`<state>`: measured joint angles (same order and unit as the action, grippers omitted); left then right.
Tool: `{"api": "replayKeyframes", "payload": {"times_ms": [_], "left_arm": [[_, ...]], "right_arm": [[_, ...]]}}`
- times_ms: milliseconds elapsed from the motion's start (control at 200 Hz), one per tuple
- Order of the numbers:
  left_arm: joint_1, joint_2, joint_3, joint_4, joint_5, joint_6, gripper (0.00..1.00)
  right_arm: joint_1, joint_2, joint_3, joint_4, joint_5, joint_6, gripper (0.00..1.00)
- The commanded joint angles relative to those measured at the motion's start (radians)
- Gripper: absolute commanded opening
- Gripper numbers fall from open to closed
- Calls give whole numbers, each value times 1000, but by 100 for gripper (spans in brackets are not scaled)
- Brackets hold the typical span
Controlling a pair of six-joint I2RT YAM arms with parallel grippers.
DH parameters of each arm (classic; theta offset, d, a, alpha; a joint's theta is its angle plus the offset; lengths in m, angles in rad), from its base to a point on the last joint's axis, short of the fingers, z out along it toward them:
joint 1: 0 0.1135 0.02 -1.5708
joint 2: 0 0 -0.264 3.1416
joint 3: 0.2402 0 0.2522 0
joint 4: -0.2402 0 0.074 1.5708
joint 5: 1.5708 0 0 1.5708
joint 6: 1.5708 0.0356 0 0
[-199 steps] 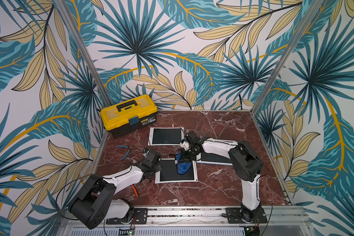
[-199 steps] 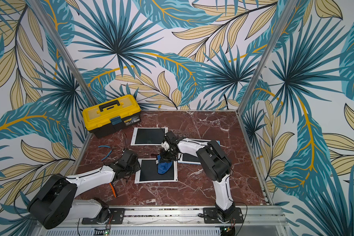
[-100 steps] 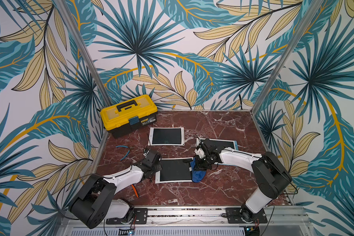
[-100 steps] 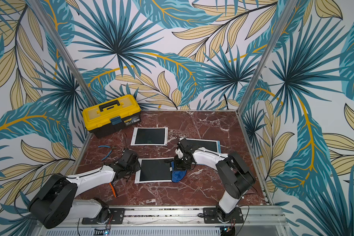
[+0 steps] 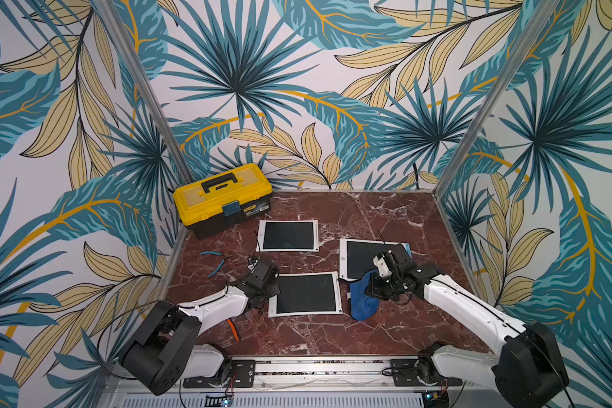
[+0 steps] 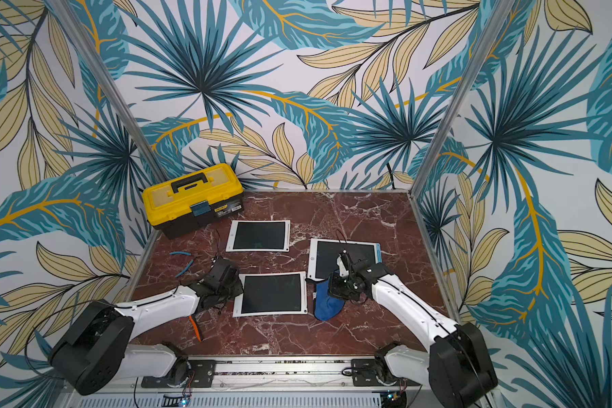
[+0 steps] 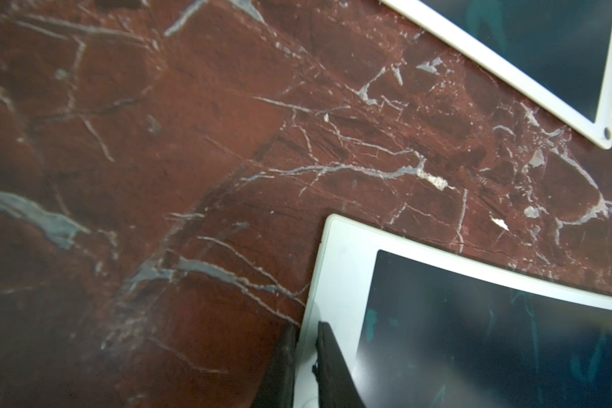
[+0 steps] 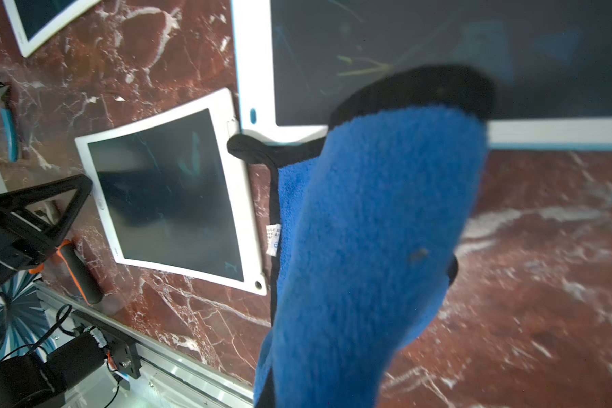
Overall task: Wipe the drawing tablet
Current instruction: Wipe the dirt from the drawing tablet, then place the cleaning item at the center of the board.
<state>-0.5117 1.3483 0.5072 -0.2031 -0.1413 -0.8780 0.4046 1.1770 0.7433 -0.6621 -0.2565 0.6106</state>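
Note:
The drawing tablet, white-framed with a dark screen, lies at the front middle of the marble table in both top views. My left gripper is shut on its left bezel; in the left wrist view the two dark fingers straddle the white edge. My right gripper is shut on a blue cloth with black trim. The cloth hangs just right of the tablet's right edge, its lower end on the table. In the right wrist view the cloth hides the jaws, and the tablet shows faint streaks.
Two more tablets lie behind: one mid-table, one blue-edged under the right wrist. A yellow toolbox stands at the back left. Blue-handled pliers and an orange-handled tool lie by the left arm.
The right gripper has dragged the blue cloth rightwards across the tablet's screen and off its right edge, the arm swinging out to the right. The left gripper has kept its hold.

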Motion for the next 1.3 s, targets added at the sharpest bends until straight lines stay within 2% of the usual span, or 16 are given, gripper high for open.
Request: {"api": "replayKeyframes", "payload": {"times_ms": [0, 195, 265, 361, 611, 681, 741, 976, 1122, 1297], "left_arm": [[-13, 33, -47, -136, 108, 16, 15], [-13, 13, -48, -136, 114, 25, 18], [-13, 14, -47, -135, 114, 27, 19], [-13, 20, -44, -134, 114, 33, 19], [-14, 3, -58, -132, 112, 27, 18], [-13, -6, -65, -132, 114, 28, 23], [-13, -12, -67, -133, 117, 31, 24], [-13, -14, -70, -131, 112, 33, 24], [-13, -15, -73, -133, 111, 33, 24], [-14, -17, -76, -133, 111, 30, 24]], "right_arm": [[-9, -102, -39, -141, 74, 33, 6], [-9, -252, -68, -266, 126, 30, 7], [-9, -274, -70, -277, 109, 50, 8], [-9, -274, -84, -284, 142, 80, 11], [-9, -203, -153, -177, 128, 120, 17], [-9, -198, -150, -168, 131, 112, 23], [-9, -210, -150, -163, 134, 107, 34], [-9, -227, -131, -189, 151, 95, 53], [-9, -241, -92, -224, 175, 98, 76], [-9, -281, -43, -275, 221, 103, 78]]}}
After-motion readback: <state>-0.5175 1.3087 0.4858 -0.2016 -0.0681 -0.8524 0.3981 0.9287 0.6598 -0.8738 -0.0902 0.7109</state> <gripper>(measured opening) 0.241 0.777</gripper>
